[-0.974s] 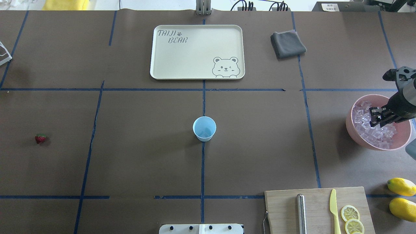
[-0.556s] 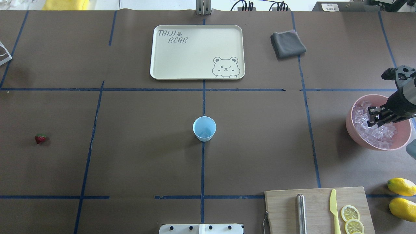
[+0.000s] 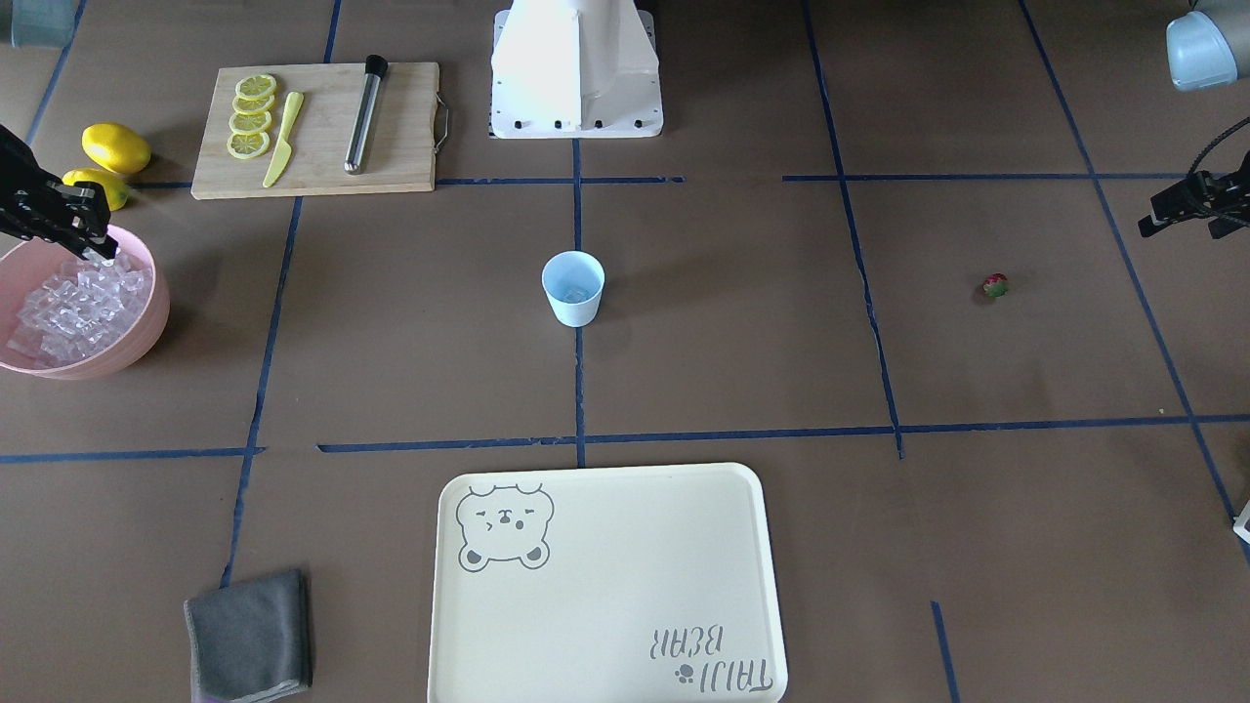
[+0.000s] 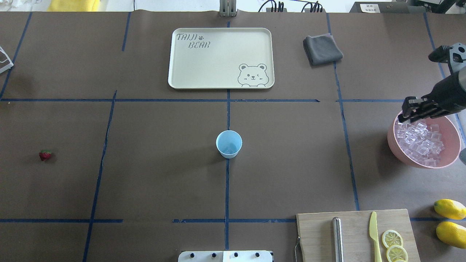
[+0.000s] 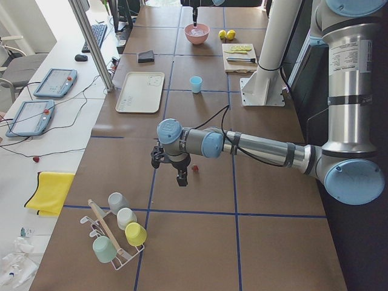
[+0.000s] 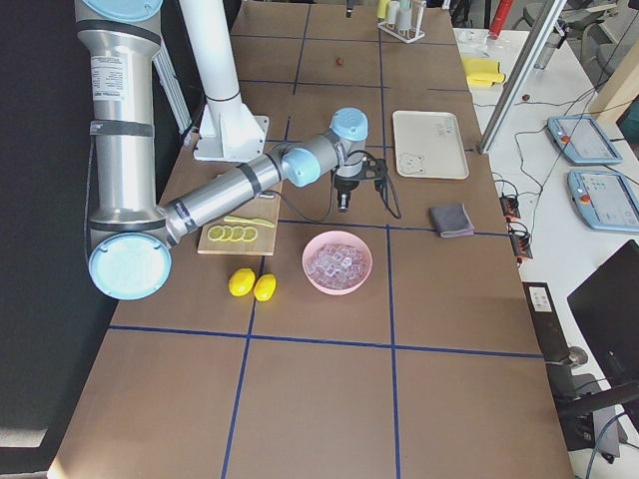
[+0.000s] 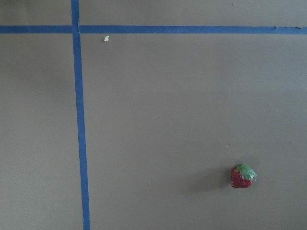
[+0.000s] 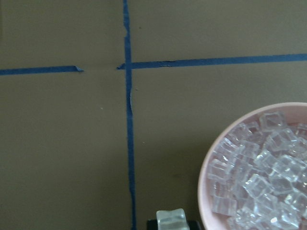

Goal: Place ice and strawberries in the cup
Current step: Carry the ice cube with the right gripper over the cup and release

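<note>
The pale blue cup (image 4: 229, 144) stands upright at the table's middle. A faint glassy shape shows at its bottom. At the far right, the ice (image 4: 418, 142) fills a pink bowl (image 4: 391, 140). My right gripper (image 4: 403, 116) hangs over the bowl's far-left rim, shut on one ice cube (image 8: 171, 219). On the left half lies the strawberry (image 4: 45, 155), red with a green top, also in the left wrist view (image 7: 242, 176). My left gripper (image 3: 1157, 220) hovers above and beside it. It is open.
A cream tray (image 4: 218, 58) and a grey cloth (image 4: 322, 49) lie at the far side. A cutting board (image 4: 355, 233) with lemon slices, a yellow knife and a metal rod sits near right, with two lemons (image 4: 449, 209) beside it.
My right gripper rose out of the ice in the bowl and shifted toward the bowl's far-left rim, carrying one cube. The cup and the strawberry stayed put.
</note>
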